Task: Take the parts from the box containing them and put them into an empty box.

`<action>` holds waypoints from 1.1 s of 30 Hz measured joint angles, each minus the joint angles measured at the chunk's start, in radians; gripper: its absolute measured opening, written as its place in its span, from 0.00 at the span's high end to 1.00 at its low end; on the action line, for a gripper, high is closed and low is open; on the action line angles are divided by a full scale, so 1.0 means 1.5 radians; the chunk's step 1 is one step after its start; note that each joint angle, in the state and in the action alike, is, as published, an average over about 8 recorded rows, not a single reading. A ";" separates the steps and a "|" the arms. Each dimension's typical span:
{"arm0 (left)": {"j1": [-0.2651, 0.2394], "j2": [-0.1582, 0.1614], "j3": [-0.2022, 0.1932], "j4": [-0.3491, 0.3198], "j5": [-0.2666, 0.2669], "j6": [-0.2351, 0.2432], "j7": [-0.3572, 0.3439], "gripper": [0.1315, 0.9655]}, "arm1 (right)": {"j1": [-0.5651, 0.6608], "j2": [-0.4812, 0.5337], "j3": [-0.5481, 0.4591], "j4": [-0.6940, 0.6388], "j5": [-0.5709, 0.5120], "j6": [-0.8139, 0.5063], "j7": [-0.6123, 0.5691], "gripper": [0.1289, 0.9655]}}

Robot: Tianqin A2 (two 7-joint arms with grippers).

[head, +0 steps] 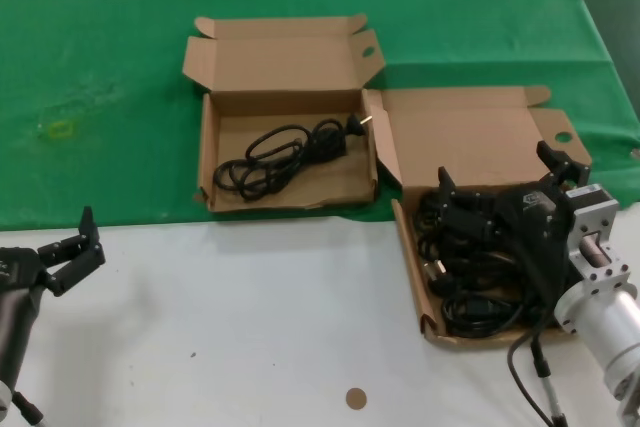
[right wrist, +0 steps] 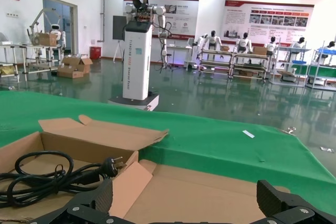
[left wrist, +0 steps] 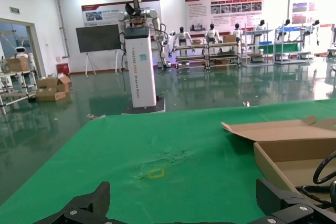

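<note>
The box containing the parts (head: 412, 265) lies at the right, half on the white table, with several coiled black cables (head: 470, 292) in it. My right gripper (head: 500, 175) hangs open and empty just above those cables, in front of that box's lid (right wrist: 220, 192). The other box (head: 208, 147), with the low front wall, lies on the green cloth at centre and holds one black cable (head: 285, 152) with its plug at the far right. That cable also shows in the right wrist view (right wrist: 47, 177). My left gripper (head: 75, 247) is open and empty over the white table at the lower left.
Green cloth (head: 100, 67) covers the far half of the table and the near half is white (head: 250, 317). A yellow mark (head: 60, 129) is on the cloth at the left. A small brown disc (head: 355, 399) lies on the white near the front edge.
</note>
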 joint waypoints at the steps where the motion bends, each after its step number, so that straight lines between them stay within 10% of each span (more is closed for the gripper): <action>1: 0.000 0.000 0.000 0.000 0.000 0.000 0.000 0.02 | 0.000 0.000 0.000 0.000 0.000 0.000 0.000 0.00; 33: 0.000 0.000 0.000 0.000 0.000 0.000 0.000 0.00 | 0.000 0.000 0.000 0.000 0.000 0.000 0.000 0.00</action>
